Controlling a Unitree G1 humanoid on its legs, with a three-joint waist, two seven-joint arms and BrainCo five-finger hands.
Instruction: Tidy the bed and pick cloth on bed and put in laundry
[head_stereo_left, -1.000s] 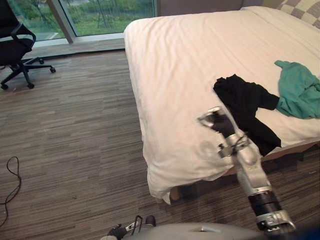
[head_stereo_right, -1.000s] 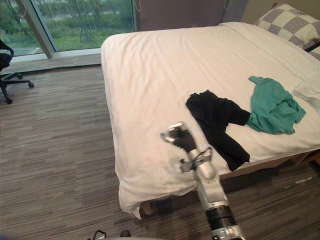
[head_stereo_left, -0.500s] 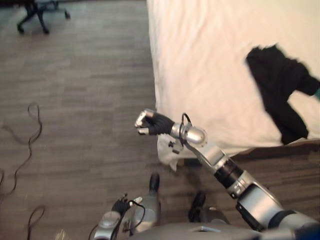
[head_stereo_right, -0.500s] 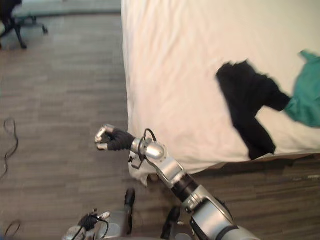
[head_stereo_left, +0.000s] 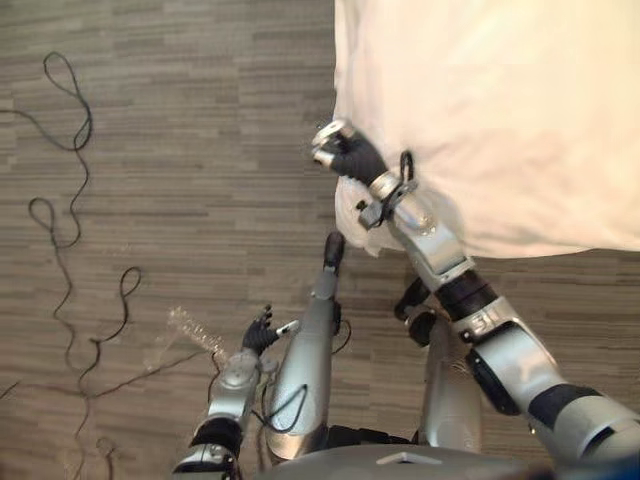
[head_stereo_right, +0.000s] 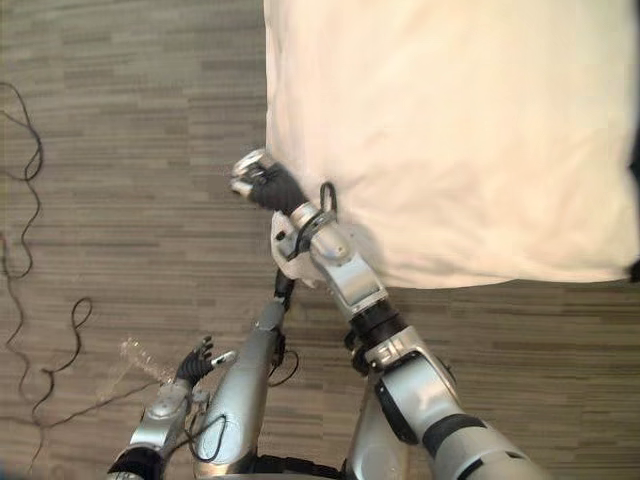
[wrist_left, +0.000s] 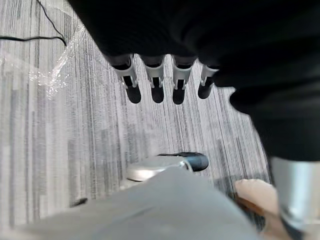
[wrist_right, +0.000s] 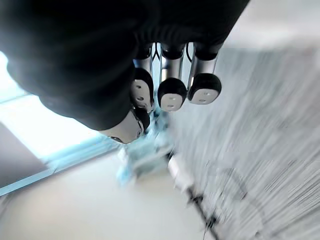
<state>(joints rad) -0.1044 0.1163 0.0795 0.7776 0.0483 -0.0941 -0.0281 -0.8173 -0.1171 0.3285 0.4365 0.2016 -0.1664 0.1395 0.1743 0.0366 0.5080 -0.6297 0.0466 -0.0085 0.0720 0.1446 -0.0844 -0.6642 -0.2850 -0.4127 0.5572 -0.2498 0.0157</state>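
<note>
The white bed (head_stereo_left: 500, 110) takes the upper right, and a sliver of black cloth (head_stereo_right: 636, 160) lies on it at the right edge. At centre frame the right hand (head_stereo_left: 340, 150) is clenched on nothing by the bed's corner. The left hand (head_stereo_left: 258, 333) hangs at lower left, fingers relaxed, over the floor (head_stereo_left: 150, 200).

Open floor (head_stereo_left: 180, 150) left of the bed (head_stereo_left: 500, 100), its sheet corner (head_stereo_left: 352, 205) overhanging.
</note>
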